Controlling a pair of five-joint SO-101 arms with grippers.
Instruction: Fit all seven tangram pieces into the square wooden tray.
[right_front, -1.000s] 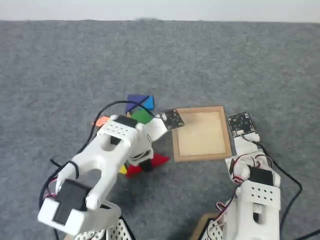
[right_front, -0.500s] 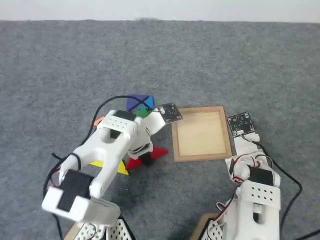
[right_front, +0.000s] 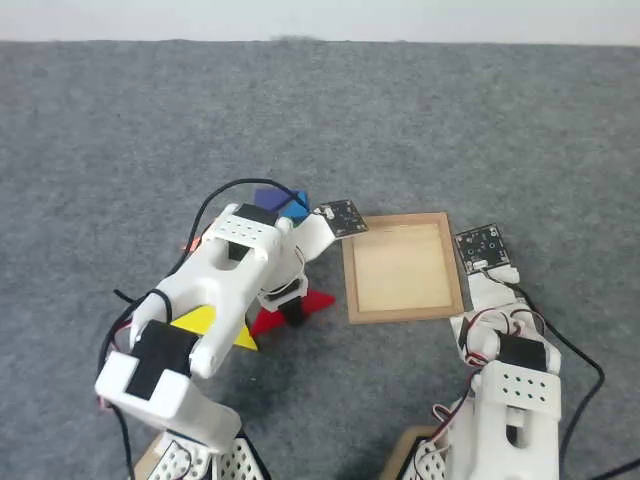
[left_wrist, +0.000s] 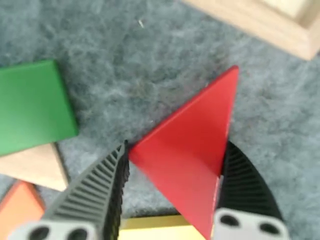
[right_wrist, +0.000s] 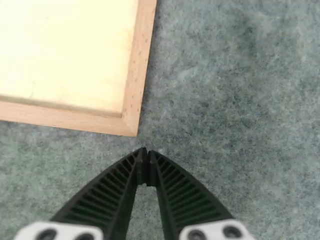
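While the left end effector (left_wrist: 175, 150) presses its two fingers against opposite edges of the red triangle (left_wrist: 187, 145), the hold spans the piece's broad part; the triangle sits low over the grey counter (right_front: 450, 130), just beside the wooden tray (right_front: 405, 314) but not touching it, with the yellow piece (left_wrist: 150, 229) next to it; I judge it light, rigid, smooth painted wood, liable to pivot or slip out if pinched near a point, so the wide middle suits best; the right end effector (right_wrist: 146, 152) is fully closed and empty, near the tray's corner.
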